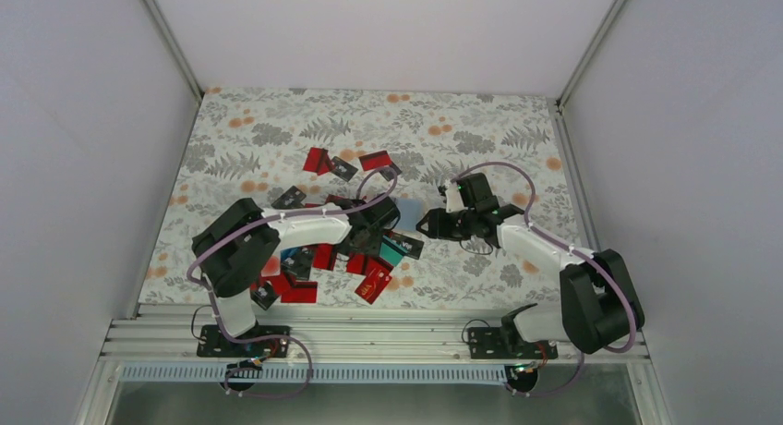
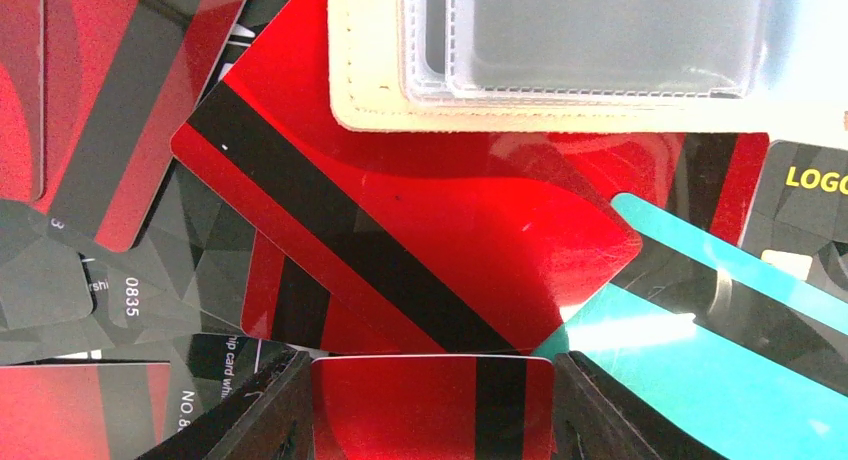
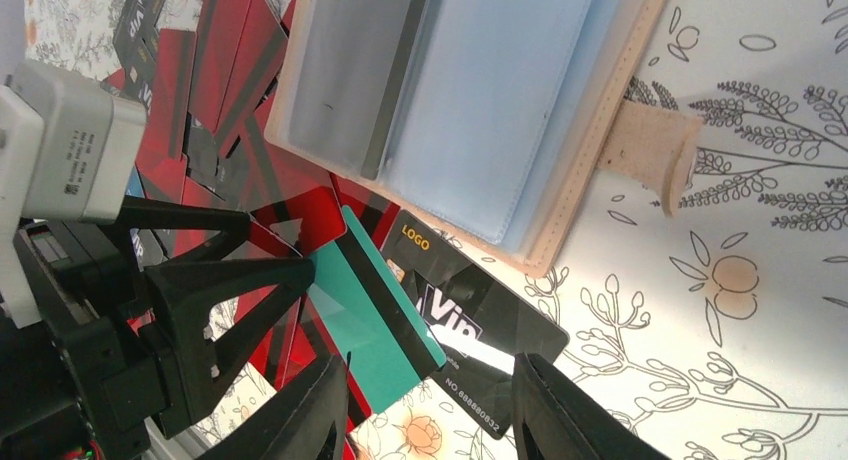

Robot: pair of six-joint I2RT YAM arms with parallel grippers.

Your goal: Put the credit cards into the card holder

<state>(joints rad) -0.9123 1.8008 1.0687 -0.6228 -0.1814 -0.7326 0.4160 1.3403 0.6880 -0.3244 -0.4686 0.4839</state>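
The tan card holder [image 2: 400,115] lies open with its clear sleeves [image 3: 470,110] up, at the table's middle [image 1: 407,212]. Many credit cards lie around it, mostly red [image 2: 420,220], also a teal one [image 3: 372,320] and a black "Vip" one [image 3: 480,325]. My left gripper [image 2: 432,410] is closing on a red card [image 2: 400,405] by its two edges, low over the pile just short of the holder's edge. My right gripper [image 3: 430,420] is open and empty above the teal and black cards, beside the holder. The grippers are close together in the top view, left [image 1: 374,224] and right [image 1: 428,226].
More cards lie scattered at the back [image 1: 331,163] and at the near left [image 1: 286,282]. A red card [image 1: 374,283] lies near the front edge. The holder's tan strap tab [image 3: 655,145] sticks out over the flowered tablecloth [image 1: 480,139]. White walls enclose the table.
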